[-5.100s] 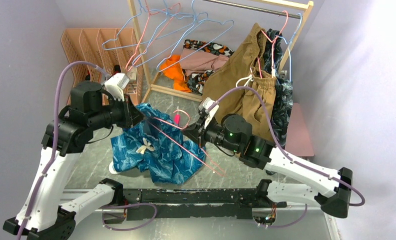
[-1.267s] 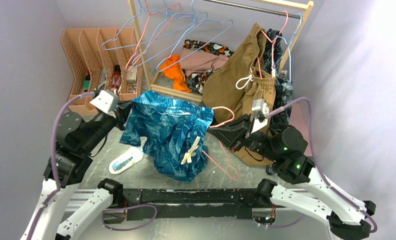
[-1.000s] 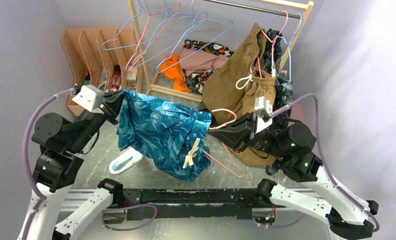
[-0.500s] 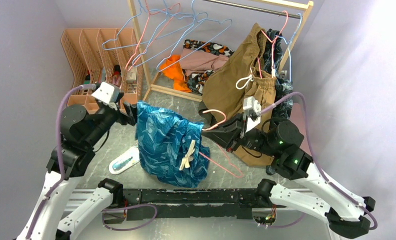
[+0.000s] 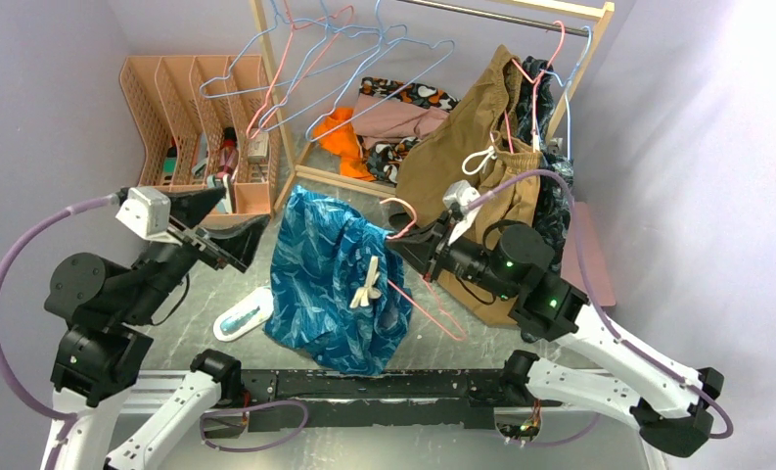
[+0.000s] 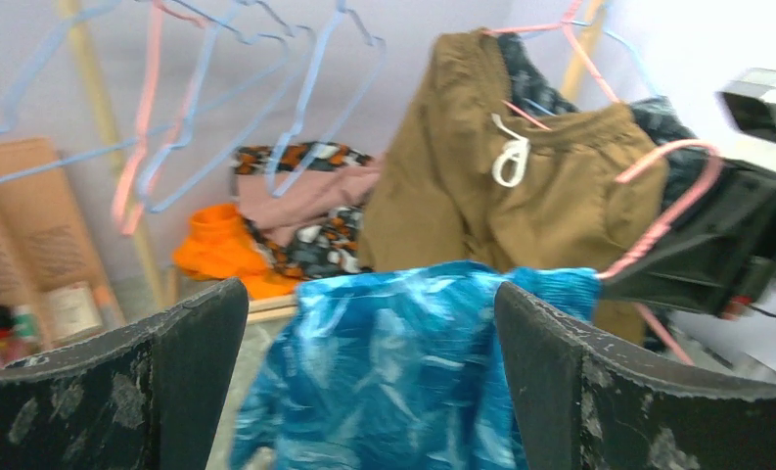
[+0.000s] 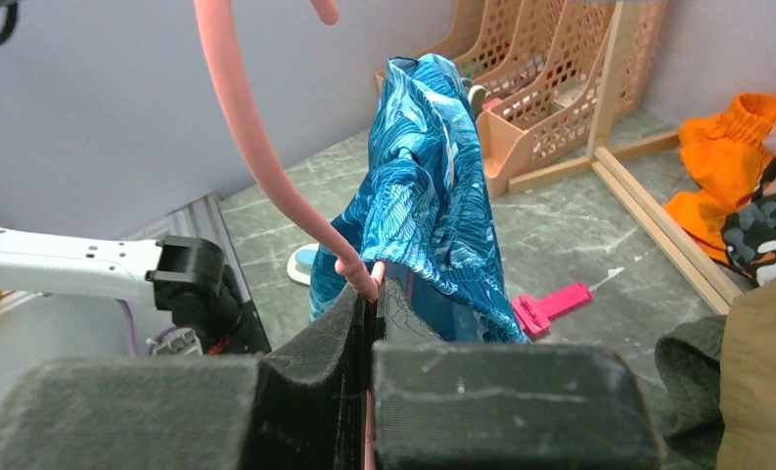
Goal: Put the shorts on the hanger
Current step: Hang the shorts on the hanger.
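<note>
The teal-blue leaf-print shorts (image 5: 330, 284) hang draped over the pink wire hanger (image 5: 431, 311), their cream drawstring dangling in front. My right gripper (image 5: 404, 246) is shut on the hanger's neck just below the curved hook (image 7: 251, 147), and the shorts (image 7: 425, 191) fall beyond its fingertips (image 7: 374, 284). My left gripper (image 5: 229, 223) stands wide open to the left of the shorts and apart from them. In the left wrist view the shorts (image 6: 403, 377) and the hanger (image 6: 669, 206) lie beyond the open gripper (image 6: 369, 289), with nothing between the fingers.
A wooden garment rack (image 5: 266, 69) at the back carries light-blue hangers (image 5: 384, 54) and tan-brown shorts (image 5: 477, 171). Peach file organizers (image 5: 188, 108) stand at back left. Orange cloth (image 5: 340, 132), a pink clip (image 7: 552, 305) and a white-blue object (image 5: 245, 315) lie on the table.
My left gripper has opened, let go of the shorts and drawn back to the left. The shorts now hang narrower from the hanger, which my right gripper has carried left.
</note>
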